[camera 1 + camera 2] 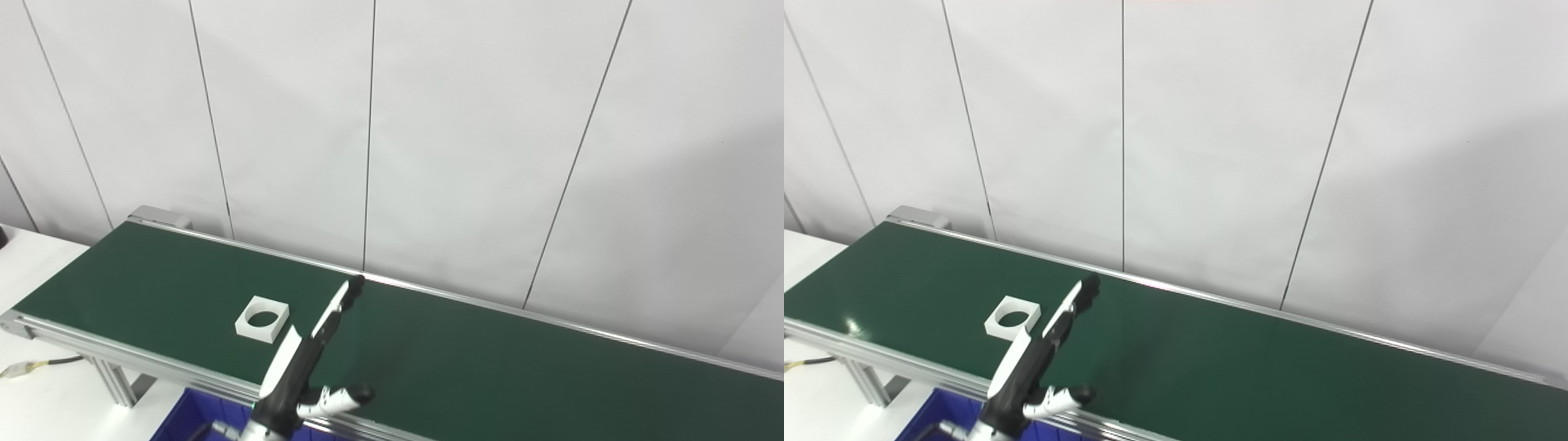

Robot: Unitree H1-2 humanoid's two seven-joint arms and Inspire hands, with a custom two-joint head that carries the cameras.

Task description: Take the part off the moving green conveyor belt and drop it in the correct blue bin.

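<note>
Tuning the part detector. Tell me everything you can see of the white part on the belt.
The white part is a flat square block with a round hole through its middle, matte, plastic by the look. It lies flat on the green conveyor belt, near its left end, turned slightly askew to the belt edges. Nothing else touches it: the left hand is open just to its right, fingers extended, clear of it.

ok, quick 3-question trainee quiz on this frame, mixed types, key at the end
1. True or false: the left hand already holds the white square part.
2. On the green belt, the part lies on which side of the hand: A) picture left, B) picture right, C) underneath it?
3. Fill in: below the belt's near rail, a corner of a ___ bin shows.

Key: 1 false, the hand is open beside the part, apart from it. 2 A. 3 blue.
</note>
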